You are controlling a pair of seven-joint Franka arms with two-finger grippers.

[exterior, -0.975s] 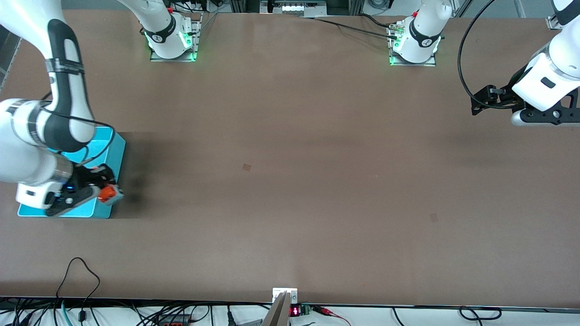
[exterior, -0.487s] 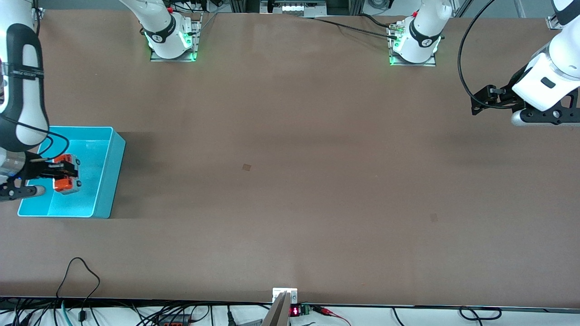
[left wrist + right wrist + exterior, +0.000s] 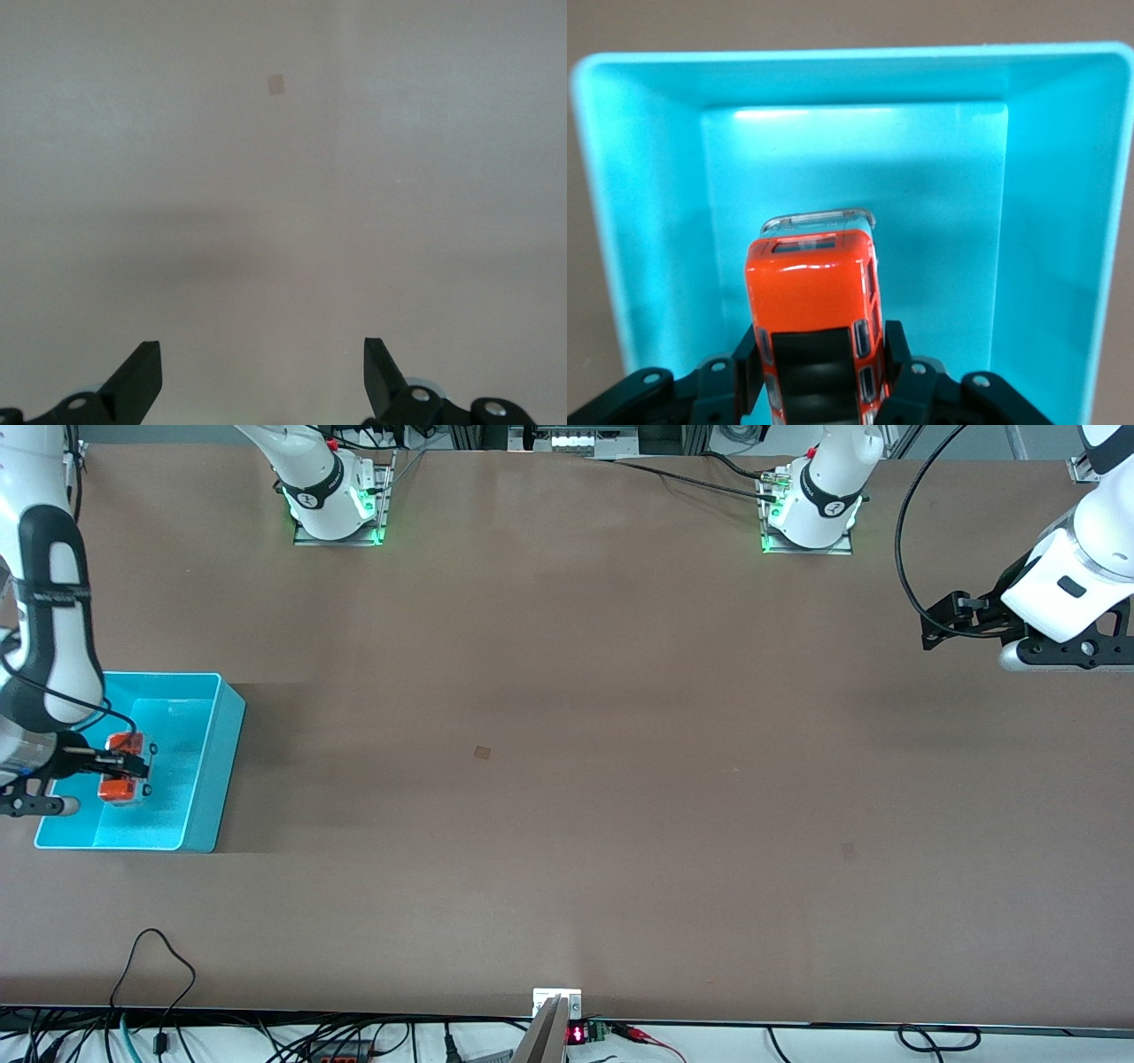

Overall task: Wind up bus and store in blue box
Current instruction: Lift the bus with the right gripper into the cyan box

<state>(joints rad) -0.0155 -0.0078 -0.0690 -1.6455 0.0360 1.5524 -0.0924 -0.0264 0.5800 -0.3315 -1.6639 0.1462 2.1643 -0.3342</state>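
Note:
The blue box (image 3: 213,717) stands at the right arm's end of the table. My right gripper (image 3: 124,766) is inside the box's opening, shut on the orange bus (image 3: 124,781), one finger on each side. In the right wrist view the bus (image 3: 815,301) sits between the fingers (image 3: 897,354) over the box floor (image 3: 939,221), with its dark roof panel toward the camera. I cannot tell if the bus touches the floor. My left gripper (image 3: 262,372) is open and empty, held above bare table at the left arm's end; the arm waits there (image 3: 1063,646).
The brown table carries two small square marks (image 3: 482,752), one of them near the middle. Cables and a small display (image 3: 576,1035) run along the table edge nearest the front camera. Both arm bases (image 3: 337,505) stand along the farthest edge.
My right gripper carried the bus from over the box's wall toward the table's middle to inside the box, then shifted it slightly lower. The left arm has not moved.

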